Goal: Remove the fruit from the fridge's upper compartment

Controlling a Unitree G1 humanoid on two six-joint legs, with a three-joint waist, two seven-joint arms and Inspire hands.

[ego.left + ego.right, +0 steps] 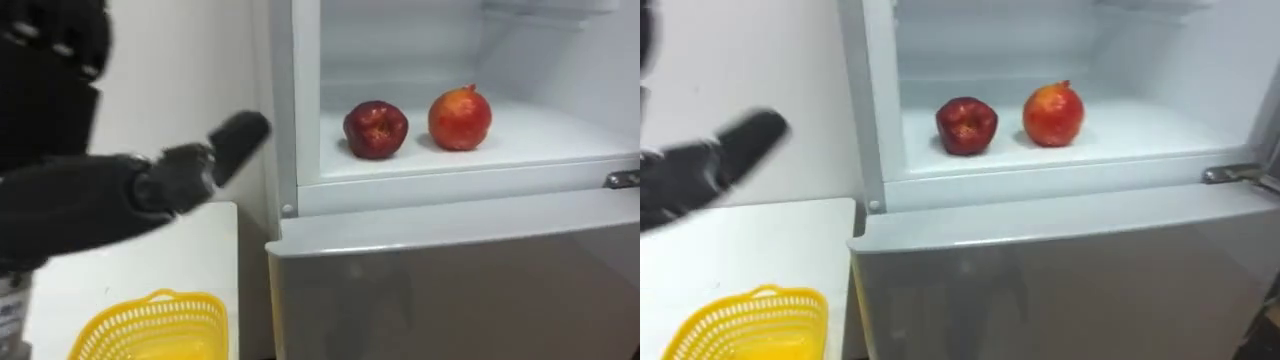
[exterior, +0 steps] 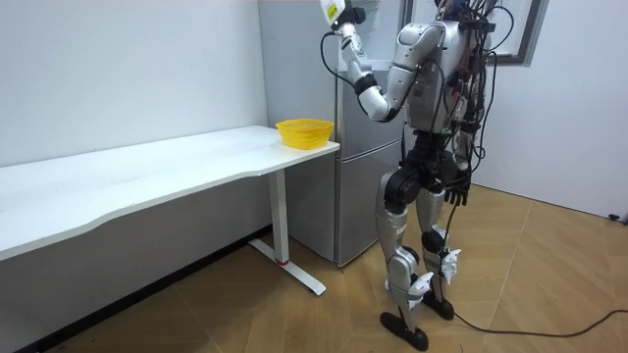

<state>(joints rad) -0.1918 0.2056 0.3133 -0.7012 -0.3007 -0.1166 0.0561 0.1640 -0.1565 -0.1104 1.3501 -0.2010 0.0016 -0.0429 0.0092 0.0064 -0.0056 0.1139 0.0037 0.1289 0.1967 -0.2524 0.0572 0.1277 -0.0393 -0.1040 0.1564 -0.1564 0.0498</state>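
Note:
The upper fridge compartment (image 1: 470, 160) stands open. On its white shelf lie a dark red apple (image 1: 375, 129) and, to its right, a red-orange pomegranate (image 1: 460, 118); the same apple (image 1: 966, 126) and pomegranate (image 1: 1053, 114) appear in the right eye view. My black left hand (image 1: 185, 175) is raised at the left, outside the fridge frame, with its fingers stretched toward the opening and nothing in it. It is well short of the apple. In the room view I stand in front of the fridge (image 2: 348, 157), left arm lifted, and my right hand (image 2: 458, 192) hangs by my hip.
A yellow mesh basket (image 1: 150, 328) sits on the white table (image 1: 190, 260) directly left of the fridge, below my left hand. The closed lower fridge door (image 1: 450, 290) fills the foreground. A metal hinge (image 1: 622, 180) juts out at the right edge of the compartment.

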